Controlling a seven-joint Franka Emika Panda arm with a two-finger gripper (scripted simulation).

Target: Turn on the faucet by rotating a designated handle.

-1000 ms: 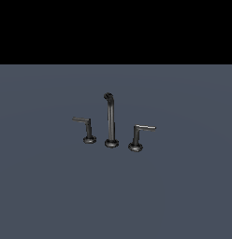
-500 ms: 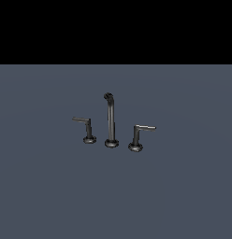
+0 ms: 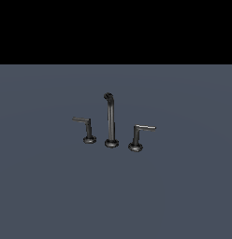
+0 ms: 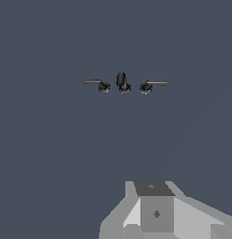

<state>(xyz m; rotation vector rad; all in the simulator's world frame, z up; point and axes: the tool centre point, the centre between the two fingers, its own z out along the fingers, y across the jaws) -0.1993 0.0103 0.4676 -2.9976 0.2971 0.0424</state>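
Grey, blocky gripper [image 4: 155, 212] shows only in my wrist view, its fingers hidden, so I cannot tell its spread. I see the small dark L-shaped lever handle [image 3: 86, 127] well apart from it, at the exterior view's left of the dark grey metal faucet's tall hooked spout [image 3: 110, 119], untouched.

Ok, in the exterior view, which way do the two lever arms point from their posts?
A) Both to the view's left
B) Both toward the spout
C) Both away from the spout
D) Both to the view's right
C: the designated handle reaches toward the exterior view's left, the larger handle toward its right, spout between them.
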